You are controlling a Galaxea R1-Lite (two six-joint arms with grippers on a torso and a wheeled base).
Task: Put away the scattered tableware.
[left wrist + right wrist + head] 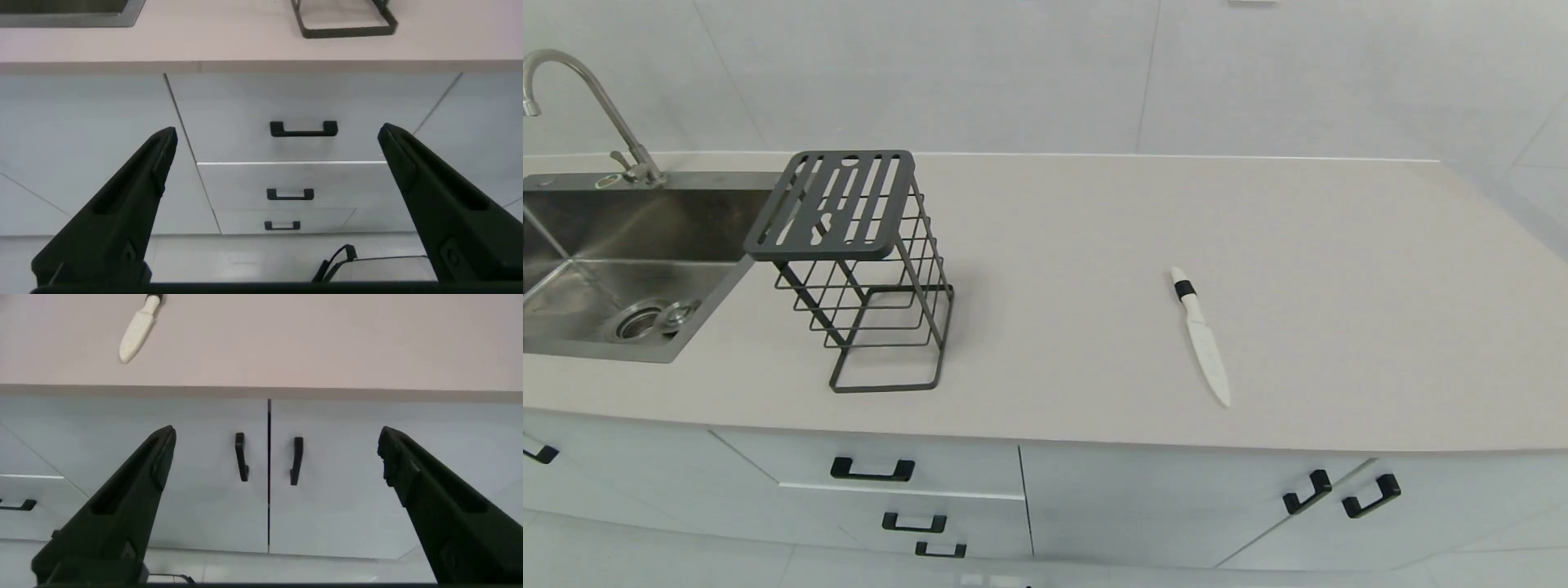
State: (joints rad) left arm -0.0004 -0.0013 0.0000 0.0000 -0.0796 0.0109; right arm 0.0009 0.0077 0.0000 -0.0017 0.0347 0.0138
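Lying flat on the counter (pixel 1094 237), white knife (pixel 1199 331) apart from rack (pixel 817 251)

Head view: set high and near, angled forward and down over the counter (pixel 1078 245), spanning sink (pixel 645 229) to knife (pixel 1201 335).
Left wrist view: set low, facing the drawer fronts (pixel 245 106); shares the rack (pixel 343 33) foot with the head view.
Right wrist view: set low, facing the cabinet doors (pixel 343 474); shares the knife.

Knife (pixel 1200 335): white, one black band. Rack (pixel 827 250): black, wire-grid sides, slotted top. Countertop (pixel 1078 245): beige. Drawer handles (pixel 872 476): black.
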